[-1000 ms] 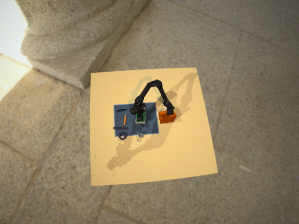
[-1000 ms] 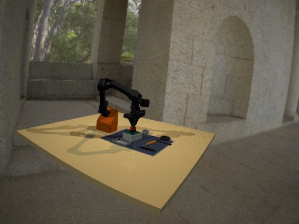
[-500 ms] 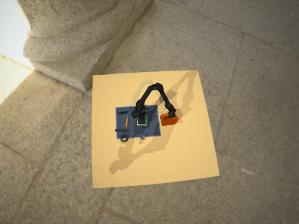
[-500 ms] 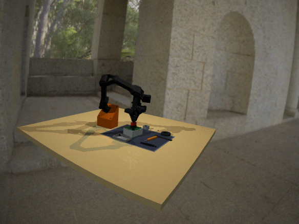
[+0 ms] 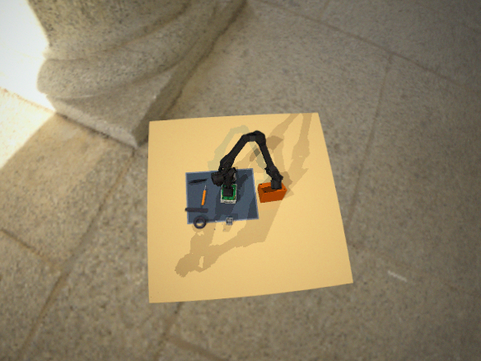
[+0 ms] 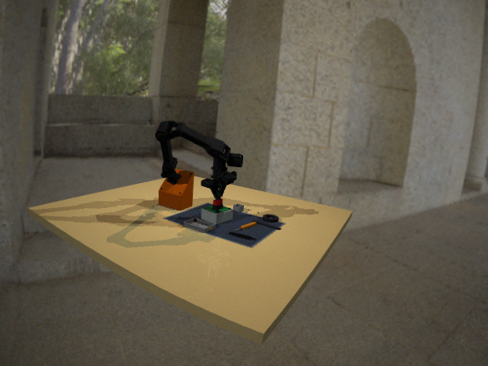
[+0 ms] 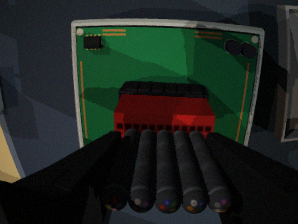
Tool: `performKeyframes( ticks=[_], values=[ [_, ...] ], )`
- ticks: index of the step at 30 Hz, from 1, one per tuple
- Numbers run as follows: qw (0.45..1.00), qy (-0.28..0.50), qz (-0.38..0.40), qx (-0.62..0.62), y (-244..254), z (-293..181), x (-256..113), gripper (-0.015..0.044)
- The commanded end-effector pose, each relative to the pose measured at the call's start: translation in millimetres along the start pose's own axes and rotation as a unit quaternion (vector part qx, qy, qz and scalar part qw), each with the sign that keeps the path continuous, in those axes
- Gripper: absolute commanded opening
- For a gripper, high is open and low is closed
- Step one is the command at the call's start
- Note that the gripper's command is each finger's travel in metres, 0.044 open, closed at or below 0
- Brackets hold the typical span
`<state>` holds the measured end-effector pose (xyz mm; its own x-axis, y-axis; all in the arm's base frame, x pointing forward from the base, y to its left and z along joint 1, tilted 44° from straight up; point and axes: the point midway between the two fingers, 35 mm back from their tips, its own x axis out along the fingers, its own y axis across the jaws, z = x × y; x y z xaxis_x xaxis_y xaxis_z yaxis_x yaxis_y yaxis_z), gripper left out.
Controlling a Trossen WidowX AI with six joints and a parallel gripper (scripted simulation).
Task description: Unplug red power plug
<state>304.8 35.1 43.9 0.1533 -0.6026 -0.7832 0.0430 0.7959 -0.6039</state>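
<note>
Red plug (image 6: 217, 203) (image 7: 164, 113) upright on board (image 6: 212, 209) (image 7: 135, 60), long axis crosswise between fingertips; gripper (image 6: 217, 199) (image 7: 164, 143) clamped on it.
</note>
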Motion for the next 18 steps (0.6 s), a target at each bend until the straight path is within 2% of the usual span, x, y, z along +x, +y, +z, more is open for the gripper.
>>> performKeyframes(
  ticks=[1,12,18],
  values=[
    [1.0,-0.009,0.015,-0.001,-3.1,-0.8,-11.0,0.0],
    [0.993,-0.009,-0.114,0.0,19.2,-1.0,-10.1,0.0],
    [0.996,-0.009,-0.085,0.0,14.5,-1.0,-11.5,0.0]
  ],
)
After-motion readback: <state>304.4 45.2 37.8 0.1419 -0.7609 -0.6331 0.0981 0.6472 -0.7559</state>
